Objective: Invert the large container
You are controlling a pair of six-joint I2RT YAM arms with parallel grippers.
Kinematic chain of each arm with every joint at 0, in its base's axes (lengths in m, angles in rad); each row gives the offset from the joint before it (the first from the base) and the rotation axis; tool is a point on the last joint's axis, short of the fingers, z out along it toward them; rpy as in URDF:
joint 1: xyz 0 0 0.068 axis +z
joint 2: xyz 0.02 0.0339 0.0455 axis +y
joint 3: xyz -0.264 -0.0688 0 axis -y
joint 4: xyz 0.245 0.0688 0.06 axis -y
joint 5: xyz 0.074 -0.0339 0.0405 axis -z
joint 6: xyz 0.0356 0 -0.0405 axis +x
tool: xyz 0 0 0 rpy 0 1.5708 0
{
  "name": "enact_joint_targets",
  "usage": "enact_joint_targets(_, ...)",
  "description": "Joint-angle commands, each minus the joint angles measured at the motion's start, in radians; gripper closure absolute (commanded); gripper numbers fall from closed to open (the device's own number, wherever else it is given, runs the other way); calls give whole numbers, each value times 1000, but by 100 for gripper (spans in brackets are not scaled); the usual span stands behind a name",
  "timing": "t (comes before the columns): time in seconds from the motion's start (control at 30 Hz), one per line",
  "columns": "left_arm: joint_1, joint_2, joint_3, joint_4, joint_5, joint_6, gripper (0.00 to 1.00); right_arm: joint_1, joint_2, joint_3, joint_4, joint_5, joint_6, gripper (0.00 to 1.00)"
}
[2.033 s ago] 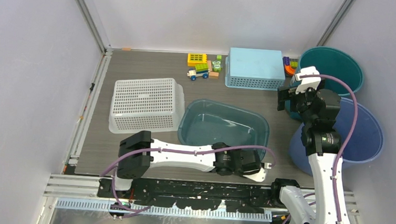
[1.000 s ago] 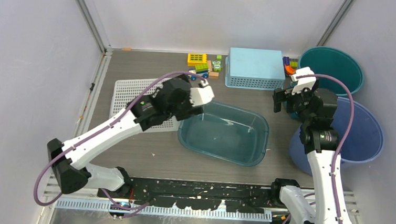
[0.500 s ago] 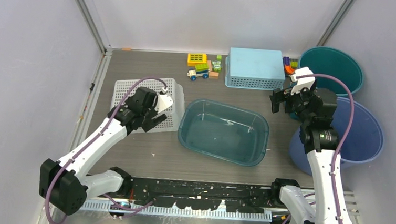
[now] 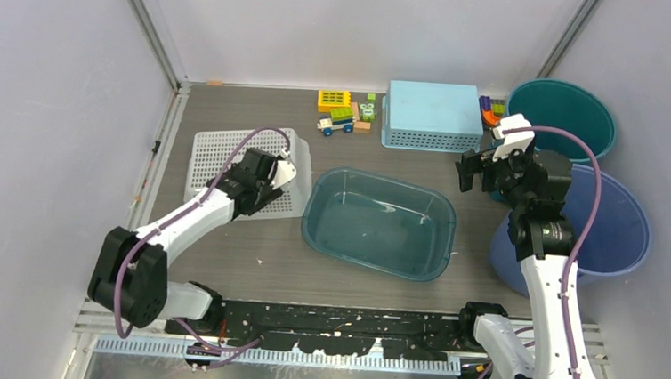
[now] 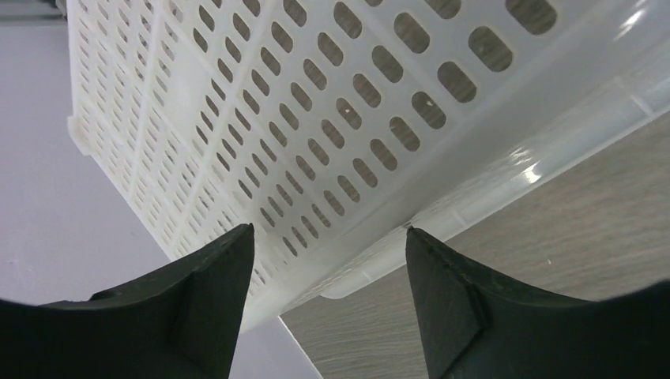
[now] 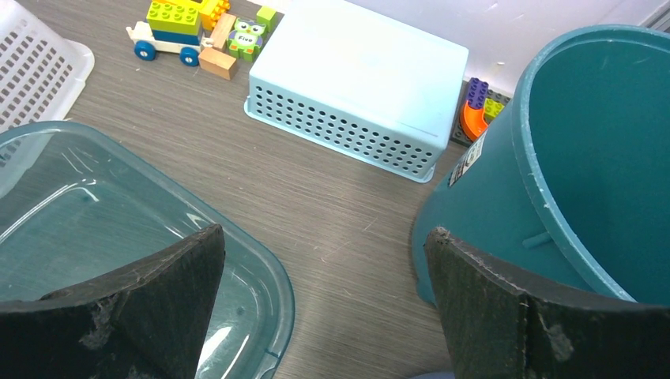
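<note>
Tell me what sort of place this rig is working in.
Probably a lab robot test cell, not a home: plain grey walls on metal framing, with staged props like the white basket and toy blocks.

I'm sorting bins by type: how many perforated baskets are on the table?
2: a white basket at the left side of the table, and a light blue basket at the back edge. None appears hidden.
</note>
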Motion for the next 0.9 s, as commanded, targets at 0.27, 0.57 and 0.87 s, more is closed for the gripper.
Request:
enact_joint_targets(0.27,77,148,42,221,-52,84,45,-6,-17,2,32,-27,20,0)
enact_joint_targets(0.57,113,261,70,326,-48,177,57,-6,-18,0,33,-33,27,0)
enact_joint_targets(0.87,116,320,111,408,-67,271,52,-6,-16,-1,33,-31,30,0)
